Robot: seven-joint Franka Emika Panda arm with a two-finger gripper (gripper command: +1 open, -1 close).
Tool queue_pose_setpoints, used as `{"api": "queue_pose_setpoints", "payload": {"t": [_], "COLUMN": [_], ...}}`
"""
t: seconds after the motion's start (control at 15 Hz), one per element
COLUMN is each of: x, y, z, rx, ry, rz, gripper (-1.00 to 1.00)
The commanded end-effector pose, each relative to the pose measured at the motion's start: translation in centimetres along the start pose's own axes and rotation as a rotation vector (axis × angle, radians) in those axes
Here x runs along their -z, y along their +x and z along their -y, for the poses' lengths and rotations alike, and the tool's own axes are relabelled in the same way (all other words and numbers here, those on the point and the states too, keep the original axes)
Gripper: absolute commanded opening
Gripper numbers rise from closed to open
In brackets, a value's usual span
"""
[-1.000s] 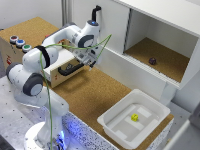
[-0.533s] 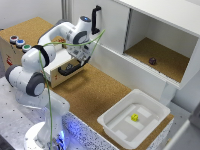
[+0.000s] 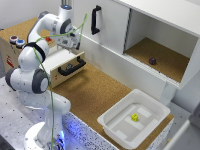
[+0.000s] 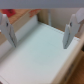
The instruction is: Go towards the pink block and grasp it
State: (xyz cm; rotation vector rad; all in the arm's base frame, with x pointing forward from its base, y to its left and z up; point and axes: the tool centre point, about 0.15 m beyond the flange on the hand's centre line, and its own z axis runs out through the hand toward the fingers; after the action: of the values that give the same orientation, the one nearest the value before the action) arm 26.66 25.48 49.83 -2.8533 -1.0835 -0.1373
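The gripper (image 3: 71,45) has swung from the cabinet front toward the exterior view's left, its jaws spread and empty above the pale drawer top (image 4: 40,50), with the pink block (image 3: 48,38) nearby.

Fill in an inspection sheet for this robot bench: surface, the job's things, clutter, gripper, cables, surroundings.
Surface: cork-brown tabletop, carrying a white plastic tray.
Job's things: small reddish-pink block on the wooden cabinet top beside the arm, partly hidden and not grasped.
Clutter: small yellow block inside the tray; dark purple block in the open shelf compartment; round coloured buttons on the cabinet top.
Gripper: gripper open, nothing between its fingers, above a pale surface by the open drawer.
Cables: thin green cable running along the arm.
Surroundings: white cupboard door with a black handle.
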Motion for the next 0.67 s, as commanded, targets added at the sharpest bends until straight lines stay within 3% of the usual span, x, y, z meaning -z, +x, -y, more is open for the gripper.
{"api": "queue_pose_setpoints", "payload": {"t": [0.0,0.13,0.6], "x": [0.12,0.44,0.44], "y": [6.64,7.22,7.22], "z": [5.58,5.79,5.79], "rx": [0.232,0.259,0.259], "ry": [0.002,0.027,0.027], "rz": [0.128,0.115,0.115], "gripper": [1.0,1.0,1.0]}}
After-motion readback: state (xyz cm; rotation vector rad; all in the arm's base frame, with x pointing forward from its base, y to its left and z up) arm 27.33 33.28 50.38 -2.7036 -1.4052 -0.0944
